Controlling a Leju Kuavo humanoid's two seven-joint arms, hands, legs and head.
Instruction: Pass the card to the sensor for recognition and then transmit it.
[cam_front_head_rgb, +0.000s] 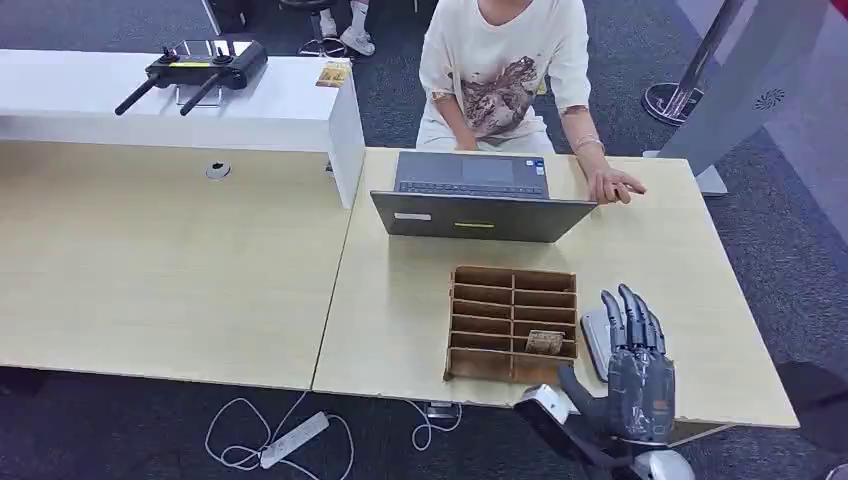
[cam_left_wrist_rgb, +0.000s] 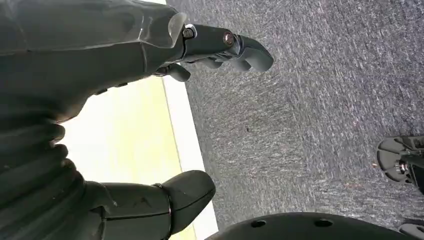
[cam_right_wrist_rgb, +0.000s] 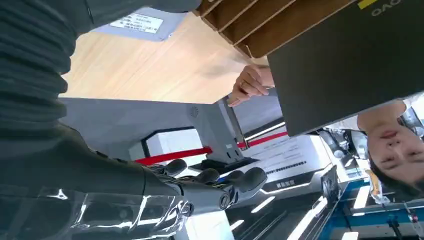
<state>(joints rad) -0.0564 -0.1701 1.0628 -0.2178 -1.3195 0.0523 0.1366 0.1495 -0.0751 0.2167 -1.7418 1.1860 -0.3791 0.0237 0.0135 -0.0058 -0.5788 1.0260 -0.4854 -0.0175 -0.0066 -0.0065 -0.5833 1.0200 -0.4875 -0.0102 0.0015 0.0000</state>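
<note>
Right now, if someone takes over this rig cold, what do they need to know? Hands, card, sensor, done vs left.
Right hand: raised at the table's near right edge, fingers extended, holding nothing.
Left hand: hanging beside the table over the carpet, holding nothing.
Card: lying in a right-column slot of the wooden organizer, near the front.
Sensor: grey pad just right of the organizer, partly behind the right hand.
Person's hand rests on the table beside the laptop.
Done: nothing visible. Left: pick up card, present to sensor, hand it over.
</note>
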